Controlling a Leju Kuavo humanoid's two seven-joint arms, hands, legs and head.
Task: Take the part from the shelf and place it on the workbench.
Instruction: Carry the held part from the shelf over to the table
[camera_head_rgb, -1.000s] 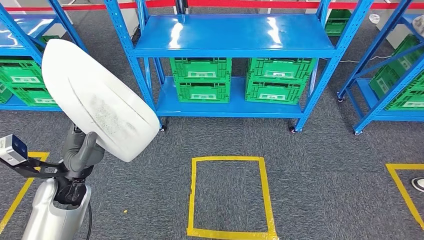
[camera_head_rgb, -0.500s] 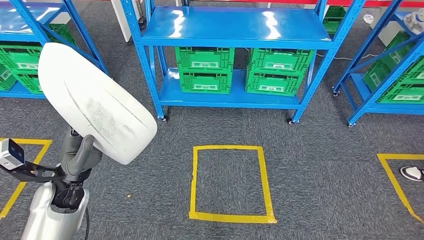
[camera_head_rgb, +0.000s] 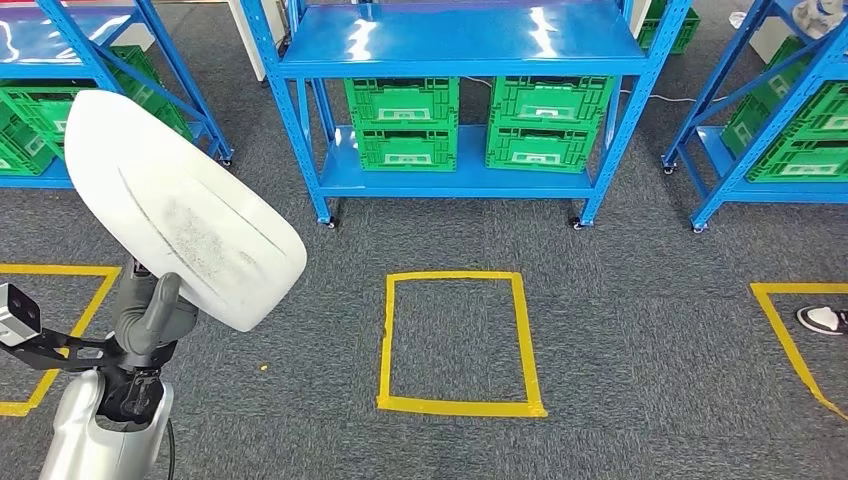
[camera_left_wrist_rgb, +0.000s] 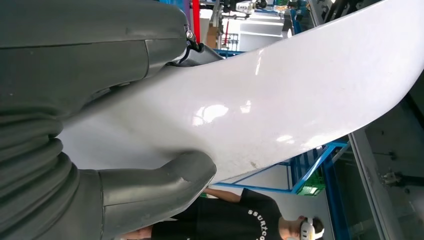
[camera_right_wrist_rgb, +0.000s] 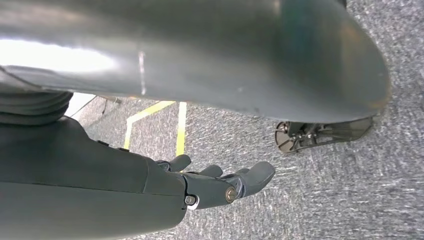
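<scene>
Currently my left hand (camera_head_rgb: 150, 320) grips the lower edge of the white curved panel (camera_head_rgb: 180, 205), thumb (camera_left_wrist_rgb: 165, 187) pressed against its glossy face; the part is raised upright, off the blue shelf (camera_head_rgb: 460, 45). My right hand (camera_right_wrist_rgb: 220, 185) hangs with fingers loosely spread, holding nothing. Carry note: keep the grip firm and the panel vertical, and clear the shelf uprights while turning toward the workbench.

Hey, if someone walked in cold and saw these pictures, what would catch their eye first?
First the big white curved plastic panel, held up by the robot's left hand at the left of the head view. Beyond it stand blue metal shelf racks with green plastic crates on the lower shelf, and a yellow tape square marks the grey carpet in front.
</scene>
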